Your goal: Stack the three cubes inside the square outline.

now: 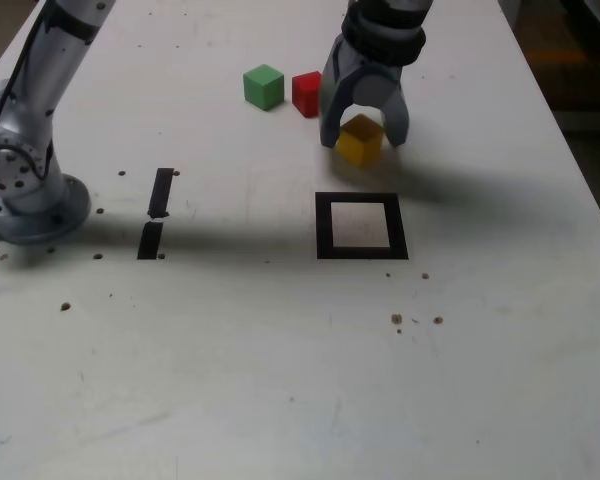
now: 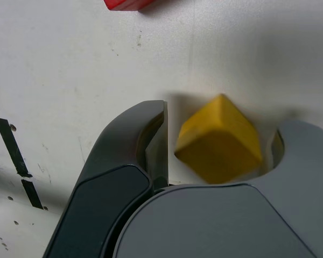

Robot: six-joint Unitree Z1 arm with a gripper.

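Near end, exterior view: white tabletop (image 1: pixel 250 370), a few brown specks (image 1: pixel 397 319) on it just below the square outline (image 1: pixel 325 228). Outline was black tape around a white centre, with no cube inside.

Two short black tape strips (image 1: pixel 161 192) sat well off to the exterior view's left of it, roughly end to end. The arm's round base (image 1: pixel 55 215) stood further left again.

Next out, beyond the outline: yellow cube (image 1: pixel 360 141), between the gripper's fingertips. Gripper (image 1: pixel 366 134) reached down over it from the far side. Jaws were open, one each side of the cube. Wrist view showed a clear gap between the cube and the darker jaw; the other side was much closer, couldn't tell if it touched. So no grip visible. Cube had a corner turned toward the wrist camera, not a flat face.

Further out: red cube (image 1: pixel 306 94), just left of the gripper in the exterior view, on the table. Green cube (image 1: pixel 264 87) sat left of red, near it but apart, also on the table. Nothing was stacked.
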